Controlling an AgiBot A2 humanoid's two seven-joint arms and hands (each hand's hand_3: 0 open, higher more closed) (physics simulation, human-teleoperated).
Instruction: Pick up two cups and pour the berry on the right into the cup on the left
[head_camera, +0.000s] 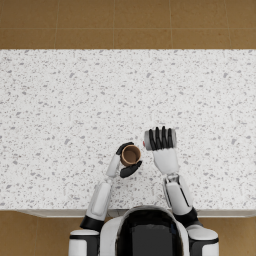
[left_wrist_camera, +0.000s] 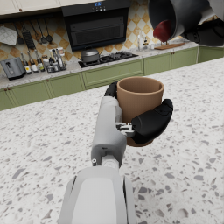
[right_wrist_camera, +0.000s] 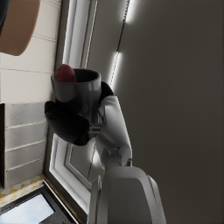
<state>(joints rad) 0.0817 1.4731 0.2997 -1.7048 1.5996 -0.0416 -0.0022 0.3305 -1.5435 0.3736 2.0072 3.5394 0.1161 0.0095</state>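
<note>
**Two cups up off the counter, the dark one tipped toward the brown one**

Nearest the robot, its left hand is wrapped around a brown cup, dark fingers curled behind the cup and the thumb across its near side. The cup stands upright with its mouth open to the ceiling; from the left wrist view I can't see anything inside it. Below it lies the speckled white countertop, and the cup looks raised clear of that surface.

Just beside it, on the robot's right, the right hand grasps a dark grey cup, fingers clamped round its body. That cup is tilted well over on its side, its mouth turned toward the brown cup. A red berry sits right at the rim of the dark cup, still within it. In the left wrist view the dark cup hangs above and a little to the side of the brown one, near it but not touching, with the berry showing red at the lip.

Farther off, beyond the counter, runs a row of green cabinets with a stove carrying a pot, a black range hood above it, and a toaster off to one side.
</note>
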